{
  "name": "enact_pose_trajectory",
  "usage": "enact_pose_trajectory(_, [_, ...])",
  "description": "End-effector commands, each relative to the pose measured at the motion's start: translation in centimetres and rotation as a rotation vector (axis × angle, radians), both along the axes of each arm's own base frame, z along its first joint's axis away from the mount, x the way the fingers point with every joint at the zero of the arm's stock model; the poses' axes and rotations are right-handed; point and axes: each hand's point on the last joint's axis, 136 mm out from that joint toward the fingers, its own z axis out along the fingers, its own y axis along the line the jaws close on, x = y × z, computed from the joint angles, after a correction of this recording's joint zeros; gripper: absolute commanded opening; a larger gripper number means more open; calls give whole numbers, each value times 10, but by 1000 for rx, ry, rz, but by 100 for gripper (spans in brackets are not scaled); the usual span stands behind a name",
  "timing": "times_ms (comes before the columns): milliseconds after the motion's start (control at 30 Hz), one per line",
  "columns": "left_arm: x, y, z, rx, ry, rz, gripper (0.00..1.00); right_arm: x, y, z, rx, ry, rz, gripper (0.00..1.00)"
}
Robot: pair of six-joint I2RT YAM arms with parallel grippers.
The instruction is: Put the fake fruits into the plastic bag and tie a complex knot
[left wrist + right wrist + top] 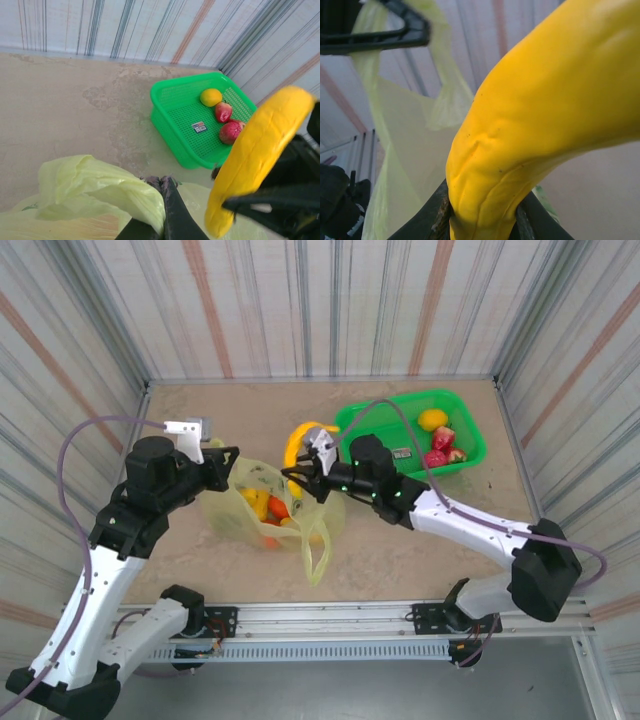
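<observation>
The left arm [120, 530] rises from the table's [400, 550] near edge, forearm angled rightward. The left gripper [228, 466] is fully closed, pinching the plastic bag [225, 512] rim. The right arm [470, 525] stretches leftward toward centre. The right gripper [303, 476] clamps (jaws partly apart) a banana [293, 443].

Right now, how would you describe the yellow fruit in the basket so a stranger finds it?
Find the bright green mesh basket at the far right of the table. At its far end lies the lemon. It is the only yellow piece there; the red fruits lie nearer.
</observation>
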Motion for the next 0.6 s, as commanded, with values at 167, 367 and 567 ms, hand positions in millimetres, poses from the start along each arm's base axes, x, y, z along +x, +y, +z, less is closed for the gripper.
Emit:
enact_pose_trajectory(167, [-4, 6, 14, -5, -24, 28, 0, 2, 49, 23, 159, -267, -38, 23])
enact_pose_trajectory(367, [-5, 9, 17, -2, -31, 39, 0, -16, 74, -23, 69, -241, 55, 23])
enact_pose_trajectory(567, [-5, 10, 17, 0, -37, 41, 0, -32, 75, -83, -112, -172, 148, 30])
